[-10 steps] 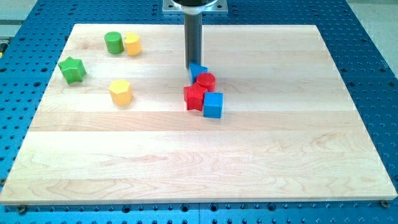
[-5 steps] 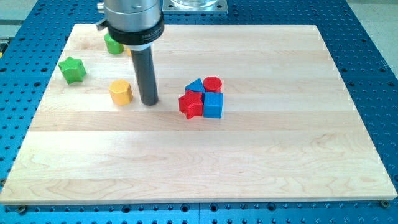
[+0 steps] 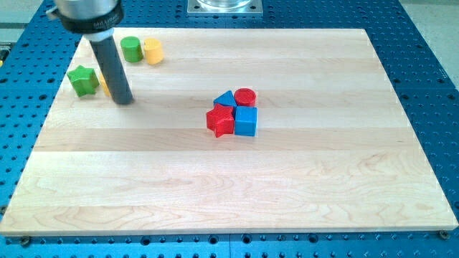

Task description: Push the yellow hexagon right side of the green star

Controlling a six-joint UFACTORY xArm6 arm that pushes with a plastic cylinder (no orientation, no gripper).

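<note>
My tip (image 3: 123,101), a bare rod with nothing to grasp, hides most of the small yellow hexagon block (image 3: 105,87) beside the green star block (image 3: 83,80) (light, rigid, probably slides easily when pushed on a flat side).

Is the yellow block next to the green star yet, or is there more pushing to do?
Nearly there. The yellow hexagon now sits just to the view's right of the green star, mostly hidden behind the rod. My tip is at its right side, having pushed it left and a bit back. Left to do: back off and check that the two blocks sit neatly side by side.
</note>
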